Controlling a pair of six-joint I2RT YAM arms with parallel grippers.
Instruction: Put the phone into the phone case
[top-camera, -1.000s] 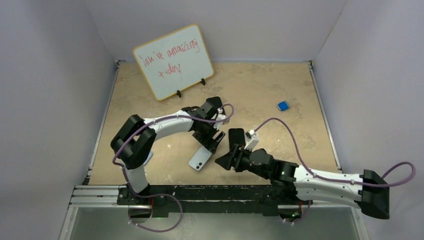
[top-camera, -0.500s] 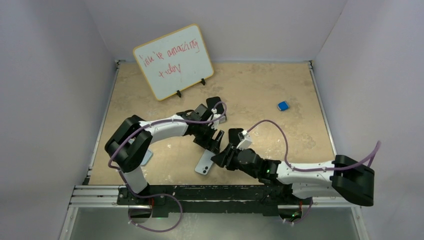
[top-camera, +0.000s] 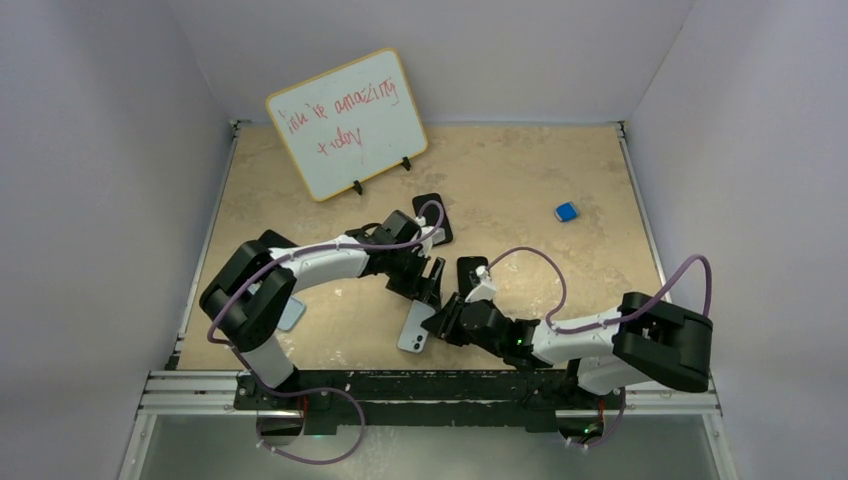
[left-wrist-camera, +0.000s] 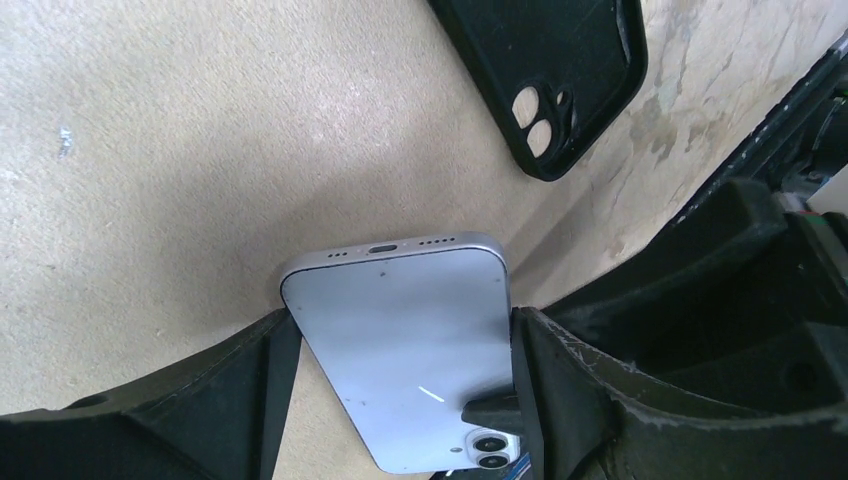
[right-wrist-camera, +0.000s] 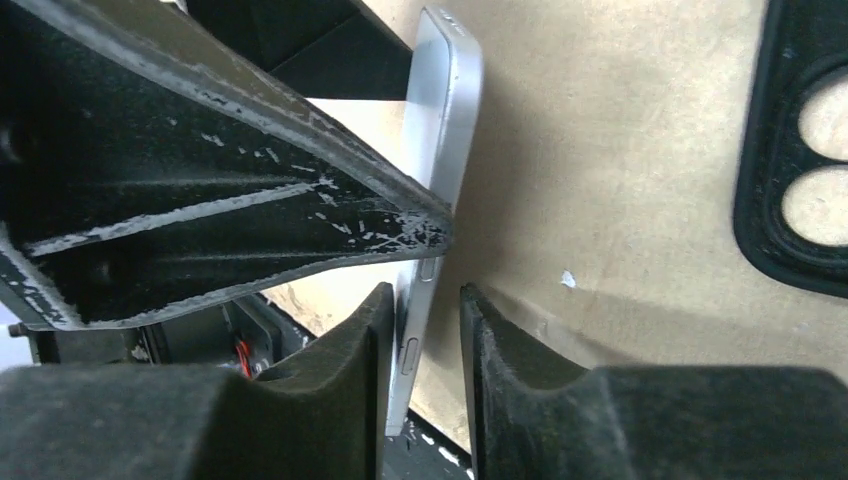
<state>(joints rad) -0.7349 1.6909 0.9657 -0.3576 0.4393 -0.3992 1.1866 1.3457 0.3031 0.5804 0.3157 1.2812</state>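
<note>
Top view first: the left fingers have the phone by its long sides, and the right fingers are in tight against it from the other flank. The phone case lies on the tabletop just beyond the right fingers, apart from the phone.

Over to the left wrist: there's one finger pressed on each long edge, a proper hold across the width. The silver back and lenses face up, and the charging port points away from the fingers. Past the fingertips, off to the right, the case lies hollow side up with nothing in it, and tabletop shows through its camera cut-out.

Right wrist now: the phone is edge-on, side buttons showing, and it runs between the two right fingers. They stand close either side of the thin body, but there's a sliver of gap on one side. Whether they're actually biting, I can't tell.

My read is a two-handed re-grip. The right fingers should pinch the flat faces squarely before the left lets go, or the phone twists. Then the back has to turn towards the case, with the lenses at the cut-out end and one end seated first.
</note>
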